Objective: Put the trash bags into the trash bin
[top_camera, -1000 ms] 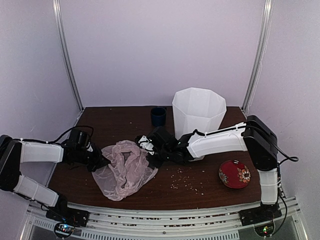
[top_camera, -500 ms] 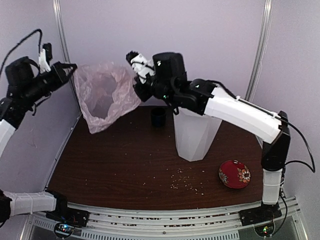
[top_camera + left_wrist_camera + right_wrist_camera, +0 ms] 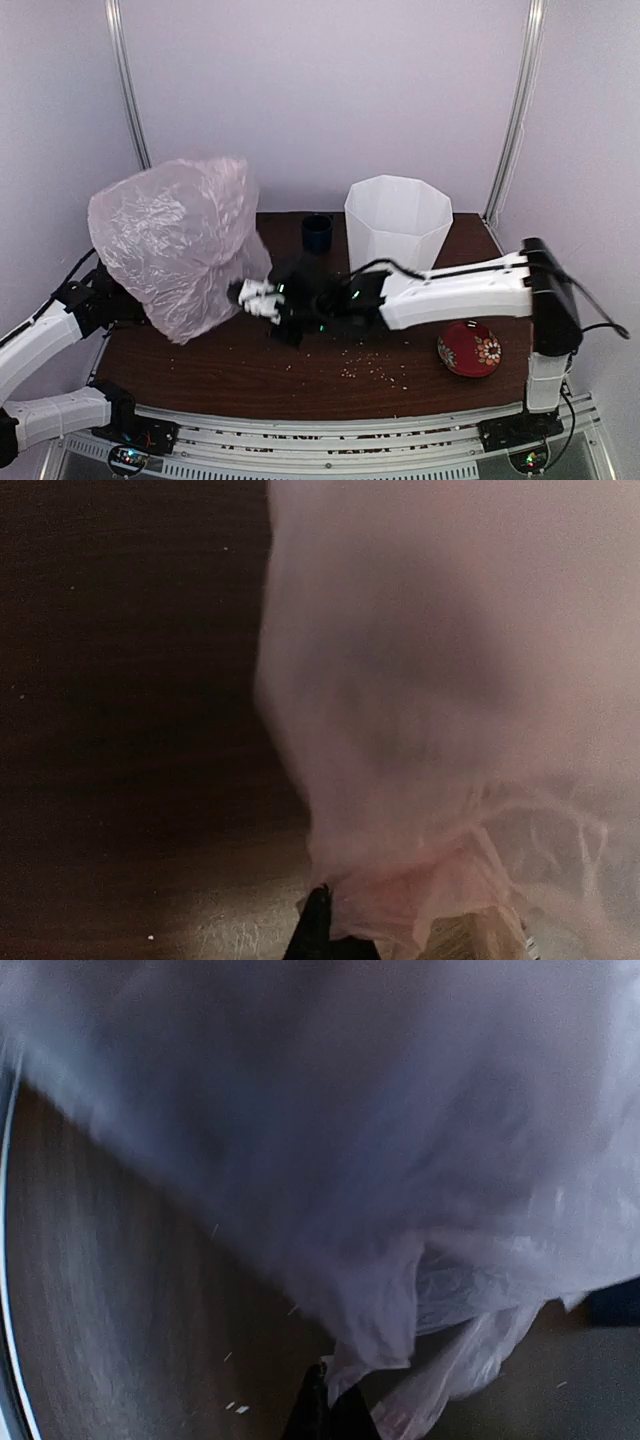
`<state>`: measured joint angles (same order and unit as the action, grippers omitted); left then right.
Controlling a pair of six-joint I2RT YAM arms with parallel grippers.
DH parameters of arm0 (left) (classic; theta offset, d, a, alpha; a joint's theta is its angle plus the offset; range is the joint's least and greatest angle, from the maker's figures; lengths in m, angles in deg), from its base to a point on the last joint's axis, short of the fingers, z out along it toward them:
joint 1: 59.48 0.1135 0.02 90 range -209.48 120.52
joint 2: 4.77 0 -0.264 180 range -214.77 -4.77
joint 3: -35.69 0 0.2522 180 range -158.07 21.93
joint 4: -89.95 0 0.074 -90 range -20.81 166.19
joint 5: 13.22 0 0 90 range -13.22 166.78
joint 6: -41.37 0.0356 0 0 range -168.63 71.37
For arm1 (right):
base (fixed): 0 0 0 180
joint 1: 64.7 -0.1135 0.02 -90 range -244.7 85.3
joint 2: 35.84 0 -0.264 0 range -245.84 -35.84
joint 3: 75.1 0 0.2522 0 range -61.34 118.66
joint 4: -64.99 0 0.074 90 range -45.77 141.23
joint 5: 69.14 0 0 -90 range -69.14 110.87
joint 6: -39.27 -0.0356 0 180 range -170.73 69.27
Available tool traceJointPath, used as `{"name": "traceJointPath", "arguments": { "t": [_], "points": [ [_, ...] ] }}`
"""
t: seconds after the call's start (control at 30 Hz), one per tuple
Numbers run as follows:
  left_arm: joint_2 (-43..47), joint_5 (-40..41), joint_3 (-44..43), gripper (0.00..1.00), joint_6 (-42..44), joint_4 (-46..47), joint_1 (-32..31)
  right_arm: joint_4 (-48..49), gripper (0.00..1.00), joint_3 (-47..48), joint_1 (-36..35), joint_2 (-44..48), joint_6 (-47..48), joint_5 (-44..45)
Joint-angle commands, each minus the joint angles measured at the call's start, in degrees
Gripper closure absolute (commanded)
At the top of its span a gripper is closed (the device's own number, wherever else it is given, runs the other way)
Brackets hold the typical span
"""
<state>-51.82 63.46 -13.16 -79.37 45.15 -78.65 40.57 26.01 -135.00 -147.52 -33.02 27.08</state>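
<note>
The trash bag (image 3: 170,240) is thin, translucent pale pink plastic, crinkled and puffed out like a dome (a blurred veil in both wrist views). Its long axis stands roughly upright: the rounded closed end points up and the narrower gathered end hangs down toward the table (image 3: 250,370). It is held above the left half of the table, well left of the white faceted trash bin (image 3: 397,228) and not touching it.

The left gripper (image 3: 385,942) is closed on a bunch of plastic at the bag's lower left edge. The right gripper (image 3: 255,298) is pinched shut on the bag's lower right edge. A dark blue cup (image 3: 317,232) stands just left of the bin, and a red dish (image 3: 470,348) lies near right.
</note>
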Motion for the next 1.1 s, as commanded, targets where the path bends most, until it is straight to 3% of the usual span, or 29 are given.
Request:
{"name": "traceJointPath", "arguments": {
  "t": [0.0, 0.13, 0.27, 0.33, 0.4, 0.5, 0.57, 0.67, 0.77, 0.87, 0.93, 1.07],
  "points": [
    [5.81, 5.39, -12.53, 1.00, -0.46, -3.46, -0.03, -6.89, 1.00, 0.03, -1.59, 2.12, -1.54, -1.65],
    [0.77, 10.49, -25.40, 1.00, 3.40, -7.98, 0.01, -6.43, 1.00, 6.31, -1.34, 4.64, 2.65, 3.19],
    [-4.79, 14.35, -42.26, 1.00, 6.57, -7.34, 0.00, 0.72, 1.00, 14.26, -0.02, 6.09, 9.77, 16.50],
    [-5.13, 10.36, -48.97, 1.00, 7.76, -2.28, -0.03, 5.17, 1.00, 22.27, 0.32, 5.59, 14.35, 24.27],
    [-4.89, 1.90, -55.08, 1.00, 9.66, 2.61, -0.24, 0.60, 1.00, 38.28, 0.34, 3.22, 15.26, 27.45],
    [-2.82, -13.29, -58.95, 1.00, 11.11, 8.89, -1.35, -0.37, 1.00, 45.69, -1.38, 5.58, 18.15, 29.03],
    [0.28, -17.09, -55.82, 1.00, 11.23, 10.83, -1.29, -1.63, 1.00, 43.14, -0.52, 7.79, 17.15, 28.54],
    [8.11, -7.01, -40.23, 1.00, 11.24, 10.81, -1.34, -5.14, 1.00, 33.35, 1.86, 10.88, 10.43, 19.47],
    [13.77, -3.40, -17.42, 1.00, 7.09, 8.17, -1.28, -1.08, 1.00, 5.47, 0.34, 14.74, 8.13, 8.35],
    [17.48, -6.81, -3.00, 1.00, 1.88, 5.35, -1.39, 1.87, 1.00, -12.76, -4.81, 13.03, 10.33, 11.08],
    [21.22, -5.32, -1.74, 1.00, 1.00, 3.82, -1.34, 2.84, 1.00, -15.65, -5.63, 12.69, 10.62, 13.55],
    [18.53, 1.78, -14.22, 1.00, 6.12, -0.85, -1.38, 5.59, 1.00, -9.43, -3.94, 15.53, 11.01, 13.78]
  ]
}}
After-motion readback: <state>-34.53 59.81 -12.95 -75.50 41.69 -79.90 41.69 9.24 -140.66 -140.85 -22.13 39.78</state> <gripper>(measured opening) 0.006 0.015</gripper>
